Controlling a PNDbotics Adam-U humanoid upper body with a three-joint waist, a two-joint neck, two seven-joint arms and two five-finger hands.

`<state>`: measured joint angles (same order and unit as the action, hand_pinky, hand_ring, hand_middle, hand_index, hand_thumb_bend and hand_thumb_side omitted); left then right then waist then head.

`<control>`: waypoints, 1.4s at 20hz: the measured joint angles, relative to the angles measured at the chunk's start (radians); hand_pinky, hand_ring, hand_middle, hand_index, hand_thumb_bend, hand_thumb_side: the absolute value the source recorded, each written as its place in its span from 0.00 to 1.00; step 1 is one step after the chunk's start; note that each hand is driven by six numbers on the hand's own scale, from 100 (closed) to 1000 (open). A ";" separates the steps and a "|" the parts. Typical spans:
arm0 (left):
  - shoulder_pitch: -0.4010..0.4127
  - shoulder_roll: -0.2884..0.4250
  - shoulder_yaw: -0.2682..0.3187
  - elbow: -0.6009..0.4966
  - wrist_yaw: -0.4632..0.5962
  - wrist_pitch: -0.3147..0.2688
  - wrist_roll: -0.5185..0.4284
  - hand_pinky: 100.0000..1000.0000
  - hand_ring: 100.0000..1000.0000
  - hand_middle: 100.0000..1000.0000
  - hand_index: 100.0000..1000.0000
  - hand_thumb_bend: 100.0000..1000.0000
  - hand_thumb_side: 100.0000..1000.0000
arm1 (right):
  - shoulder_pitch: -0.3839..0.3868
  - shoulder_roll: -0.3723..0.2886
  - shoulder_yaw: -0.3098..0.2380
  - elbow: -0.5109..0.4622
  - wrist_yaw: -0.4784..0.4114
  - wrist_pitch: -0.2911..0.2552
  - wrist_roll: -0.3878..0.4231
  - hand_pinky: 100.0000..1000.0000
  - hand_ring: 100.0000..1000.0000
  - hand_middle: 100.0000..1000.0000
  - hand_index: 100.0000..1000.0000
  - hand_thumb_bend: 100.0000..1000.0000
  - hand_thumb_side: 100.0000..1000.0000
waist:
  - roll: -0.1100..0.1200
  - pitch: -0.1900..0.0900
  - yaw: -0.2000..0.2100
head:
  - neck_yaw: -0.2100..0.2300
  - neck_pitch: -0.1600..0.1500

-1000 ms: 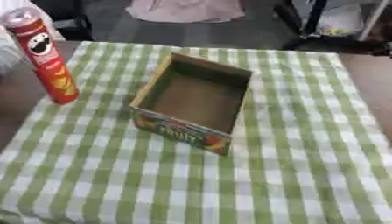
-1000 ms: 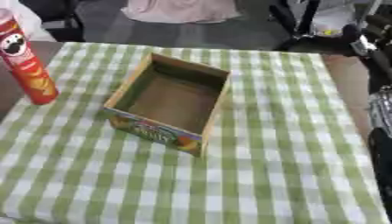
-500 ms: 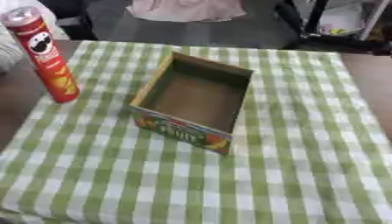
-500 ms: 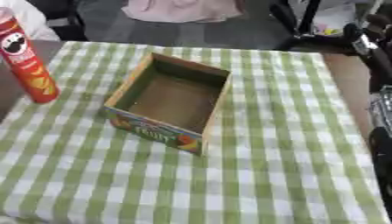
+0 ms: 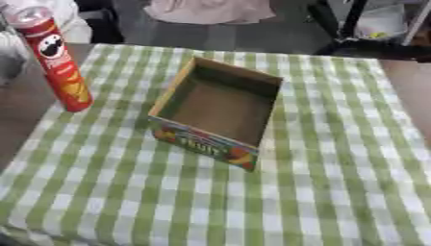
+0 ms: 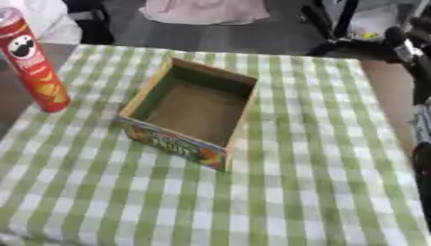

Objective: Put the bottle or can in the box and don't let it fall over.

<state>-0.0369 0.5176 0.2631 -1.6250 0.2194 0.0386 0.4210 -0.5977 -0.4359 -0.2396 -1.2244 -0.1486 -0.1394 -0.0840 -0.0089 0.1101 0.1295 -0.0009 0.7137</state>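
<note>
Neither of your hands shows in either view, so you cannot tell from here whether their fingers are spread or curled. The only part of the robot in sight is a dark stretch of the right arm (image 6: 418,120) along the right edge of the right eye view, and its hand end is cut off.

Judging by how things lie, you are at the very start: the can is not yet picked up and the box holds nothing. The next move calls for bringing a hand in to the can, most likely the left one, since the can stands on the left side, far from that right arm. Take it around the body, keep it upright, carry it over the near wall and set it down flat on the box floor.

The can (image 5: 53,58) is a tall, narrow red tube with a pale lid, standing upright at the left edge of the green checked cloth (image 5: 336,158). Being so tall and slim, it will probably tip easily. The cardboard box (image 5: 221,111) sits open-topped, well apart from it, mid-cloth.
</note>
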 measured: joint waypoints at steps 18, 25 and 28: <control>-0.032 0.041 0.009 0.105 -0.063 0.019 -0.062 1.00 0.83 0.78 0.86 0.62 0.29 | -0.006 0.003 0.000 0.001 0.000 0.004 -0.001 0.50 0.89 1.00 0.79 1.00 0.49 | 0.000 0.003 0.000 | 0.018 0.000; -0.061 0.074 0.009 0.161 -0.042 -0.001 -0.080 1.00 0.84 0.78 0.87 0.63 0.29 | -0.009 0.009 0.000 0.004 0.000 0.008 -0.004 0.50 0.89 1.00 0.79 1.00 0.49 | 0.000 0.007 0.000 | 0.027 0.000; -0.080 0.087 0.006 0.192 -0.033 -0.006 -0.084 1.00 0.84 0.78 0.87 0.64 0.30 | -0.009 0.009 0.000 0.006 0.000 0.008 -0.004 0.50 0.89 1.00 0.79 1.00 0.49 | 0.000 0.012 0.000 | 0.030 -0.001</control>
<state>-0.1173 0.6049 0.2687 -1.4331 0.1862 0.0323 0.3369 -0.6070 -0.4273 -0.2395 -1.2182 -0.1486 -0.1311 -0.0883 -0.0089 0.1220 0.1292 0.0291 0.7129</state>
